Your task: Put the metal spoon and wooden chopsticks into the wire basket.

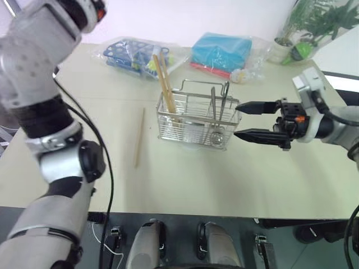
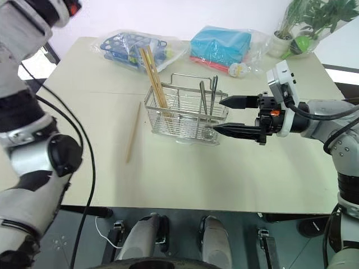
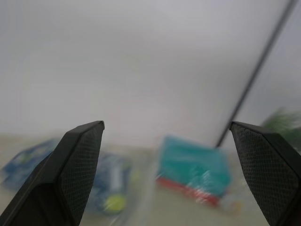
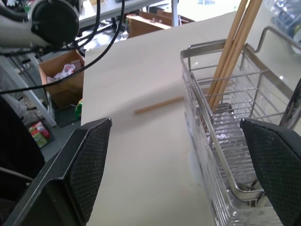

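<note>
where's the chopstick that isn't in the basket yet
In the left eye view, one wooden chopstick lies flat on the table, just to the left of the wire basket, apart from it; the others stand inside the basket's left end.

Light-brown wooden chopsticks [image 1: 165, 83] and a shiny silver metal spoon [image 1: 213, 106] stand in the silver wire basket [image 1: 190, 126] on a pale beige table [image 1: 185, 179]. Black gripper fingers [image 4: 80, 165] carry a fine cross-hatched pattern; behind lie a blue rack [image 1: 132, 55] and a turquoise packet [image 1: 221, 49].
</note>
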Controlling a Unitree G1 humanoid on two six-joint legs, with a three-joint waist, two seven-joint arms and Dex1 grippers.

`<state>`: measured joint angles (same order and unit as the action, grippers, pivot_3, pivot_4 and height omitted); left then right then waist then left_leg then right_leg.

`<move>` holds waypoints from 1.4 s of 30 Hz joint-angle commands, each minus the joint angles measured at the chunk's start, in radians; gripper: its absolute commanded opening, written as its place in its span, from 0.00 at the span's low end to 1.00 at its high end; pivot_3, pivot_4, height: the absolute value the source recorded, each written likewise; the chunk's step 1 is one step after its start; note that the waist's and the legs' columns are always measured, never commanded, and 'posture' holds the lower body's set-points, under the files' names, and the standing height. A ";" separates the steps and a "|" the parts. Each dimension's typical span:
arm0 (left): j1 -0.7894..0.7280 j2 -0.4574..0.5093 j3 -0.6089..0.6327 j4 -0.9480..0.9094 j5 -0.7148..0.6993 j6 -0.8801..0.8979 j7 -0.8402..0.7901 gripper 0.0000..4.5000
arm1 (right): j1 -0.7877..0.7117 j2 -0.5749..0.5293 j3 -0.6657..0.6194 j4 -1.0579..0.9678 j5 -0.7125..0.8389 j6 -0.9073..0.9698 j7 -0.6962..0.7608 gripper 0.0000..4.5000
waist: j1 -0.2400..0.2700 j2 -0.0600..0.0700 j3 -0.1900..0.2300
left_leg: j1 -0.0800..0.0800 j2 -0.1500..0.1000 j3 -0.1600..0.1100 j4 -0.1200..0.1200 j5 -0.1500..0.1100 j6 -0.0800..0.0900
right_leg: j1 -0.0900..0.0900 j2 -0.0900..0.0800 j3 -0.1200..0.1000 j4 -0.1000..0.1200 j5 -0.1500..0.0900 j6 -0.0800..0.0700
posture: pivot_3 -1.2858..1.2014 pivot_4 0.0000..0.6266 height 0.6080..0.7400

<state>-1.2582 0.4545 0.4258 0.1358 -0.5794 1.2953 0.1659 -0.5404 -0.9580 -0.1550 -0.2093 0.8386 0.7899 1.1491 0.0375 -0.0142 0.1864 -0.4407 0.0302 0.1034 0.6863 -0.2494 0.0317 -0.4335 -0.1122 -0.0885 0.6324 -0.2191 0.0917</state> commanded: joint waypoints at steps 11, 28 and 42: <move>0.148 -0.113 -0.079 0.078 0.170 0.267 0.011 0.99 | -0.036 0.029 0.009 0.005 -0.036 -0.039 0.018 1.00 | 0.002 -0.005 0.003 | -0.001 0.000 0.000 0.000 0.003 -0.006 | -0.001 -0.001 0.000 0.000 0.000 0.000 | 0.52 0.24 0.81; 0.189 -0.183 -0.184 0.319 0.291 0.179 -0.103 0.99 | -0.016 0.041 -0.029 -0.037 0.012 0.010 -0.017 1.00 | 0.002 -0.005 0.003 | -0.002 0.000 0.001 -0.001 0.003 -0.006 | -0.002 -0.001 0.000 0.000 0.000 0.000 | 0.52 0.24 0.81; 0.139 -0.194 -0.199 0.439 0.312 0.065 -0.197 0.24 | -0.014 0.044 -0.030 -0.041 0.030 0.011 -0.039 1.00 | 0.001 -0.003 0.001 | -0.001 0.000 0.000 -0.001 0.002 -0.004 | -0.001 -0.001 0.000 0.000 0.000 0.000 | 0.52 0.24 0.81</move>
<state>-1.1020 0.2626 0.2200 0.5686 -0.2698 1.3602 -0.0209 -0.5474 -0.9179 -0.1514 -0.2229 0.8480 0.8030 1.1107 0.0387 -0.0169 0.1875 -0.4414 0.0300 0.1039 0.6855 -0.2474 0.0275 -0.4347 -0.1136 -0.0885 0.6325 -0.2188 0.0914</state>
